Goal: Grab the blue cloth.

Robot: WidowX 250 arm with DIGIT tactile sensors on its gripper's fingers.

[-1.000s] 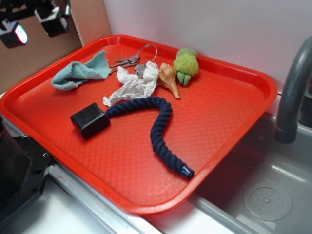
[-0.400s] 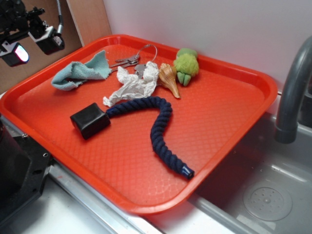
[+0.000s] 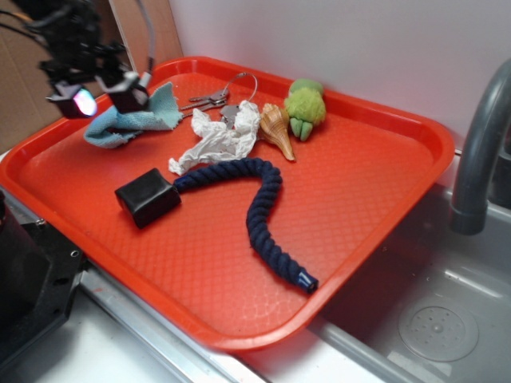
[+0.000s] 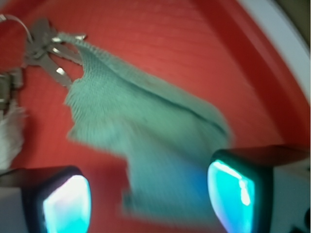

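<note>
Claw [image 3: 102, 92] spread above blue cloth [image 3: 128, 118] on red tray [image 3: 383, 175].

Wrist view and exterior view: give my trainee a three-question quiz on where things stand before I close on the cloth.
1. True or false: the gripper has its jaws spread, one on each side of the blue cloth.
2. What touches the cloth's far corner in the wrist view? A) keys B) seashell C) black box
3. Fill in: the navy rope lies on the red ____.

Key:
1. True; the two fingers flank the cloth.
2. A, the keys.
3. Tray.
</note>
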